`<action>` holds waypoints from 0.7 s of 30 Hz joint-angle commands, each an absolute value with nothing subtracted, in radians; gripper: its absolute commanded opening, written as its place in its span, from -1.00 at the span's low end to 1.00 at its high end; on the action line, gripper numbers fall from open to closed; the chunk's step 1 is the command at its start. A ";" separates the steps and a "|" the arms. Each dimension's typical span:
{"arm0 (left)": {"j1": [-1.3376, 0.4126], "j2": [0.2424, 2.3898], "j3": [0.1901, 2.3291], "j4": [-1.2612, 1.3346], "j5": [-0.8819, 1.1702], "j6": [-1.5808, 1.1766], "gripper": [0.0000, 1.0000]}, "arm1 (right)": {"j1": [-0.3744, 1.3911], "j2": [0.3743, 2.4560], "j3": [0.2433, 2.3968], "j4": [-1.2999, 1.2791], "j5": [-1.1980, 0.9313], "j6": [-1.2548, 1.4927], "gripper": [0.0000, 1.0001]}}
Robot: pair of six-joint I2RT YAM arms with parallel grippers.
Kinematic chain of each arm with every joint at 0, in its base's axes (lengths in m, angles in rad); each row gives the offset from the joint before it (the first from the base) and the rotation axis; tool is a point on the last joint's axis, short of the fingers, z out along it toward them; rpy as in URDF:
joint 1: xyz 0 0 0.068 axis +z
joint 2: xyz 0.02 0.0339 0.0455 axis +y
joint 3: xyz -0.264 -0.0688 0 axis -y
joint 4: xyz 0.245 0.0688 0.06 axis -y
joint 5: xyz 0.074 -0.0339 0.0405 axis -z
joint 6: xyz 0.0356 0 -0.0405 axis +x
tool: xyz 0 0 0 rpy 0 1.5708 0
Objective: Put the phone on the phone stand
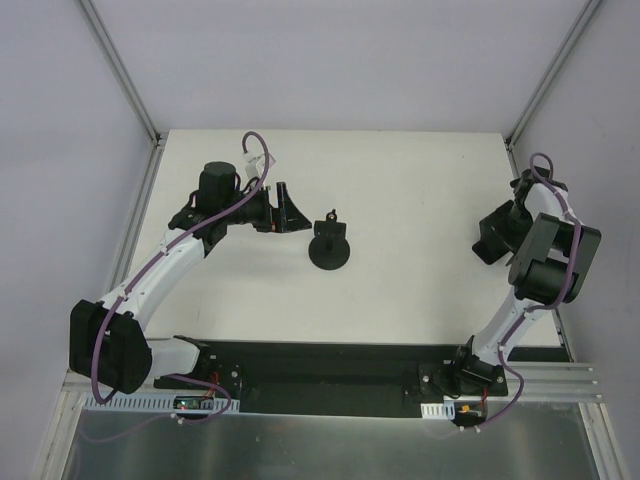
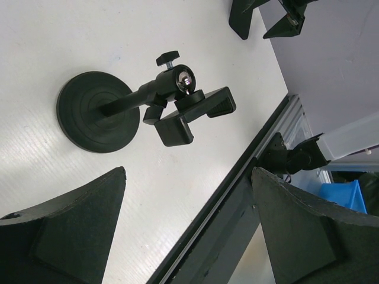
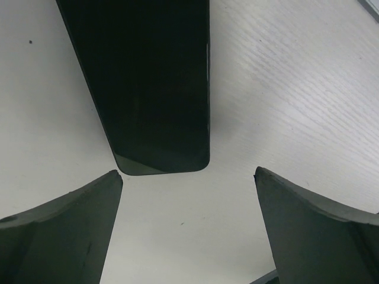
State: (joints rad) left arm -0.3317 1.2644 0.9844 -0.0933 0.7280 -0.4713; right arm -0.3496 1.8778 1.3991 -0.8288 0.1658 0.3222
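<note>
The phone stand (image 1: 330,250) stands mid-table: round disc base, thin post, clip head. In the left wrist view the phone stand (image 2: 100,112) is ahead of my fingers, its clip head (image 2: 189,115) tilted right. My left gripper (image 1: 288,210) is open and empty, just left of the stand and apart from it; it also shows in the left wrist view (image 2: 188,173). The phone (image 3: 148,83), a glossy black slab, lies flat on the table just ahead of my open right gripper (image 3: 188,171), untouched. In the top view the right gripper (image 1: 497,238) hides part of the phone.
The white table (image 1: 400,180) ends at metal frame rails on both sides. A black strip (image 1: 330,360) runs along the near edge between the arm bases. The table's dark edge rail (image 2: 237,195) crosses the left wrist view.
</note>
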 commanded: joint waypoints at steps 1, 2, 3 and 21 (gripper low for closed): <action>-0.318 1.255 0.980 -0.055 0.768 -0.479 0.72 | -0.351 1.905 1.421 -0.804 0.123 0.328 0.93; -0.314 1.255 0.979 -0.055 0.770 -0.479 0.72 | -0.351 1.911 1.416 -0.798 0.121 0.331 0.93; -0.314 1.255 0.979 -0.054 0.772 -0.480 0.72 | -0.351 1.914 1.413 -0.793 0.121 0.334 0.93; -0.301 1.275 0.973 -0.041 0.776 -0.488 0.71 | -0.351 1.936 1.321 -0.673 0.127 0.385 0.86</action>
State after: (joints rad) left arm -0.3122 1.2716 0.9821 -0.0860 0.7513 -0.4805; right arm -0.3492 1.9533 1.3556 -0.6872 0.1188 0.3485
